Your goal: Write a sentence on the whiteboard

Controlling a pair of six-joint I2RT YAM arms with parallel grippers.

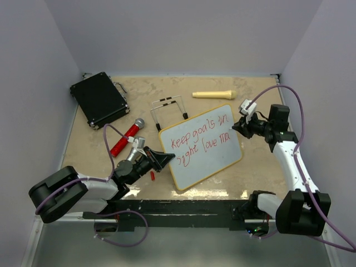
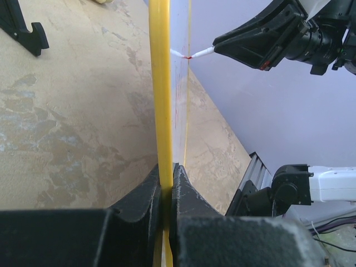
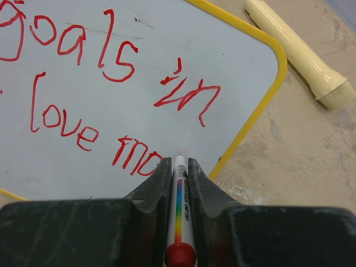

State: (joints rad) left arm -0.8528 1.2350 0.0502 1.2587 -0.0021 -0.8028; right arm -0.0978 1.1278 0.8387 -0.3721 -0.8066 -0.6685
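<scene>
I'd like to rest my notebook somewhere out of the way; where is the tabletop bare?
Bare tabletop lies between the whiteboard and the right arm, and along the back wall between the black case and the cream microphone. It is crowded left of the whiteboard: red microphone, wire stand, left arm.

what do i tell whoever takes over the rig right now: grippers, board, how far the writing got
Grippers: the left gripper is shut on the yellow frame of the whiteboard at its near-left edge. The right gripper is shut on the marker, whose tip is at the board just after the last red letters.
Done: the sentence runs in two red lines. The first reads "Keep goals in" and the second ends in "love mo".
Left: that last word looks unfinished. Probably complete it, then lift the marker and release the board.
</scene>
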